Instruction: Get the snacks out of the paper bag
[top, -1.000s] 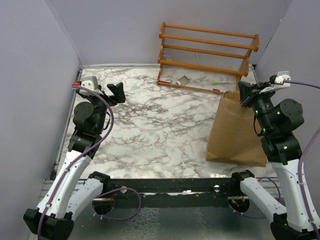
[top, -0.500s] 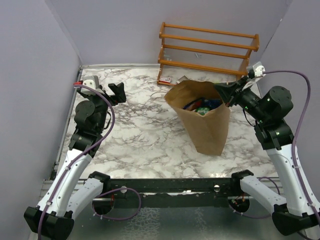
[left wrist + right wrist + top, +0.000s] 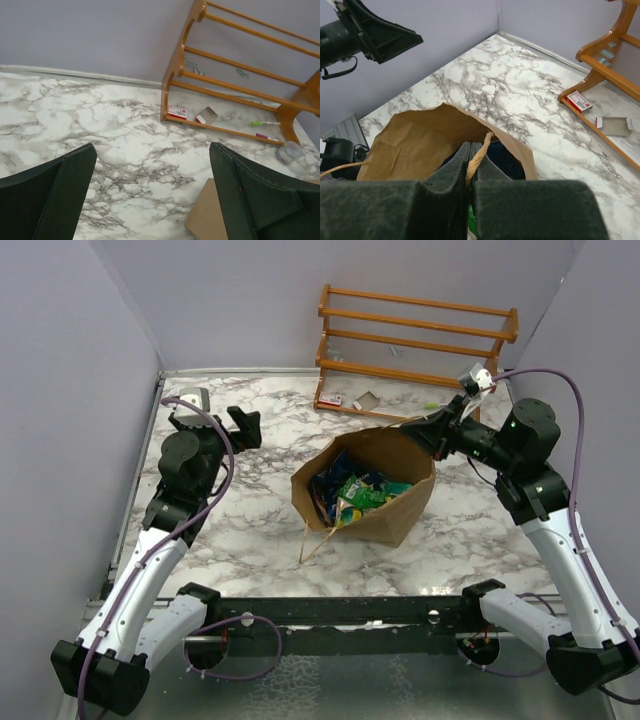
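The brown paper bag point(image 3: 400, 505) stands in the middle of the table, its open mouth facing up. Inside show the snacks: a green-yellow packet point(image 3: 362, 492) and a dark blue one point(image 3: 328, 480). My right gripper point(image 3: 425, 430) is at the bag's far upper rim. In the right wrist view it point(image 3: 476, 147) is shut on a string handle point(image 3: 481, 150) above the bag's open mouth point(image 3: 415, 145). A second string handle point(image 3: 312, 536) hangs loose in front. My left gripper point(image 3: 243, 425) hovers open to the bag's left; in its own view it point(image 3: 152, 150) holds nothing, with a bag corner point(image 3: 207, 218) below.
An orange wooden rack point(image 3: 415, 345) stands at the back wall, with a red-white scrap point(image 3: 176, 112), a grey scrap point(image 3: 206, 116) and thin pens point(image 3: 264, 123) on its lowest shelf. A small round container point(image 3: 289, 152) sits near the rack's right foot. Walls enclose the table on three sides.
The right gripper has dragged the bag from the right edge toward the middle, and the packets inside now show. The left arm has shifted slightly.
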You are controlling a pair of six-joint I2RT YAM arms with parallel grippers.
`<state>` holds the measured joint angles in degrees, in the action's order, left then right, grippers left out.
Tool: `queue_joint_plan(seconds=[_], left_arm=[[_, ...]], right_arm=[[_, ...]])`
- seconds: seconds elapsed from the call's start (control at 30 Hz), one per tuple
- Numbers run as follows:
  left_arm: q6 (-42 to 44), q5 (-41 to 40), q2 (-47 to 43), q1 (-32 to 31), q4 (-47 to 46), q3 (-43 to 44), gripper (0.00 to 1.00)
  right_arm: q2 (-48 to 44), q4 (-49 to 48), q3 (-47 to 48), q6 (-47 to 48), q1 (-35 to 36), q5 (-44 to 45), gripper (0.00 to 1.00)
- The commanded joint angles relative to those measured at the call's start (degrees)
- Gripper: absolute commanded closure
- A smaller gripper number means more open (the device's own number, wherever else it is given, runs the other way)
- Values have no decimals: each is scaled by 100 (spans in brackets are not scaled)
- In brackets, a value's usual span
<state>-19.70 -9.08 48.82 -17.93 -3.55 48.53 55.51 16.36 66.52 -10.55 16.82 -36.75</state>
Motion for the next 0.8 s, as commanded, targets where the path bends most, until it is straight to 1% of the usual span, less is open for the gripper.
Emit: queue_joint_plan(seconds=[0.0,0.1,0.17,0.33,0.53,0.73,0.77], left_arm=[[-530,879,269,42,690,525,1],[-802,1686,525,44,1144,793,1],[-990,2006,591,44,1349,822,1],[-1505,2014,410,46,1346,430,1],[-1886,2989,814,42,762,252,1],[-2406,4411,1240,32,-342,-14,2],[-2505,4530,1256,27,-494,-91,2]], right_arm=[[-183,-165,134,-261,23,-91,99],[-148,-191,175,-240,23,-66,99],[-144,-159,230,-192,23,59,99],[-296,-142,284,-95,28,529,98],[-415,-17,457,150,23,852,99],[-483,80,551,177,23,1305,99],[-487,98,580,173,23,1349,99]])
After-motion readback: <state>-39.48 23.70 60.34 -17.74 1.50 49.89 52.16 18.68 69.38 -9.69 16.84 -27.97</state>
